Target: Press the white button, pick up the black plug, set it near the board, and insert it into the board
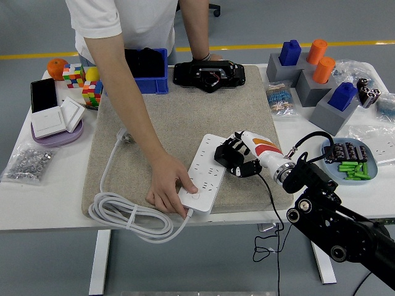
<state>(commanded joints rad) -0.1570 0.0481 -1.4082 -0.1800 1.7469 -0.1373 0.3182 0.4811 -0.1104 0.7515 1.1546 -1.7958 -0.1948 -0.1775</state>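
Observation:
A white power strip (203, 172) lies on the beige mat (179, 117), its white cable (123, 209) coiled at the front left. A person's hand (168, 191) rests on the strip's near end, beside the white button (195, 192). My right hand (233, 158) holds the black plug (223, 156) at the strip's right edge, over its sockets. The plug's black cord (271, 203) hangs off the table's front. Whether the pins are in a socket is hidden by my fingers. My left arm is out of view.
The person's other hand rests on a black device (208, 75) at the mat's far edge. A blue bin (148, 71), cubes (91, 92), switch plates (55, 120) and a bag of nuts (28, 163) sit at left. Grey blocks (321, 92) and a plate (349, 160) sit at right.

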